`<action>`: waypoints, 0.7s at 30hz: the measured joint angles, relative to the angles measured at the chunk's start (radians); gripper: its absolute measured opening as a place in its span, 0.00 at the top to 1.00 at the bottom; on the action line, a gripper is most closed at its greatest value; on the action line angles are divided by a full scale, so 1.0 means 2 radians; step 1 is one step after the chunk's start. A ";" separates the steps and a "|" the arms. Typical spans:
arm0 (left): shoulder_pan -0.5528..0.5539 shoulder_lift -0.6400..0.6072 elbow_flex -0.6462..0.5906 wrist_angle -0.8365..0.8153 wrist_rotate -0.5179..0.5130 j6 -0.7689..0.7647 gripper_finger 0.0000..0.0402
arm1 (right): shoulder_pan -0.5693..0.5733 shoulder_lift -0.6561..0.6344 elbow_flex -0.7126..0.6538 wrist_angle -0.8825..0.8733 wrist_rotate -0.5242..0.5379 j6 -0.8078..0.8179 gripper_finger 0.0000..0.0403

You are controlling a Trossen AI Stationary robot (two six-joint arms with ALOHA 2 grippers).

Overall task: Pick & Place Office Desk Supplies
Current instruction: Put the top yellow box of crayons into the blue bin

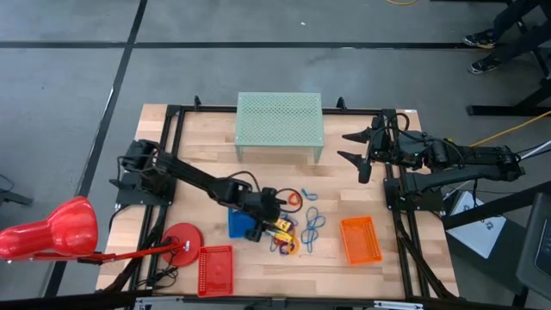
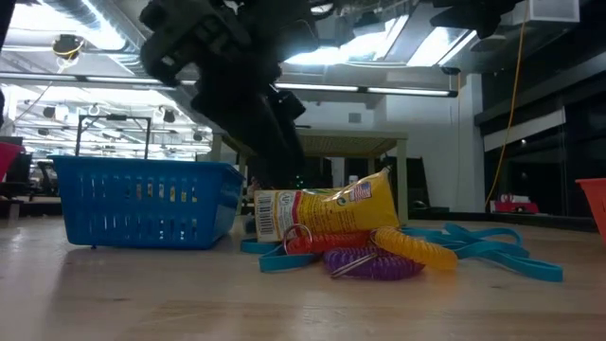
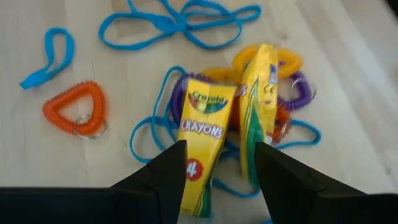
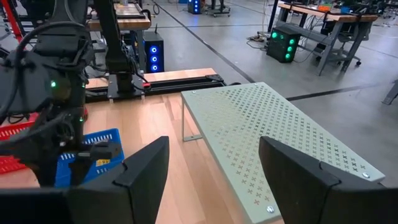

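Left pincer [image 3: 216,163] spread, hovering over the crayon boxes [image 3: 205,134] in the mid-worktop pile, beside the blue tray [image 1: 238,224]. Step: reaching to grasp. Next: lower, close on one box. Right pincer [image 1: 357,148] spread, waiting far right.

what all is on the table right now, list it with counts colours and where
crayon boxes: two, yellow, centre front of the table, between the left gripper's fingers
coil loops: one orange lying apart, plus yellow, purple and red ones piled under the boxes
blue bands: several, thin, spread around the pile
blue tray: one, just left of the pile
red tray: one, front edge, left of centre
orange tray: one, right of the pile
mesh shelf: one, pale green, back centre
desk lamp: one, red, front left corner
left gripper: open, low over the crayon boxes
right gripper: open, raised at the back right
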 joint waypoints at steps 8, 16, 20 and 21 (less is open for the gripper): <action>0.009 0.034 0.021 -0.033 -0.009 0.019 0.55 | 0.000 0.000 0.000 0.000 -0.010 -0.001 0.38; 0.012 0.050 0.020 -0.038 -0.009 0.031 0.55 | 0.000 0.000 0.000 0.000 -0.011 -0.001 0.38; 0.012 0.050 0.021 -0.039 -0.009 0.047 0.61 | 0.000 0.000 0.000 0.000 -0.011 -0.001 0.38; 0.012 0.050 0.021 -0.038 -0.009 0.052 0.64 | 0.000 0.000 0.000 0.000 -0.011 -0.001 0.38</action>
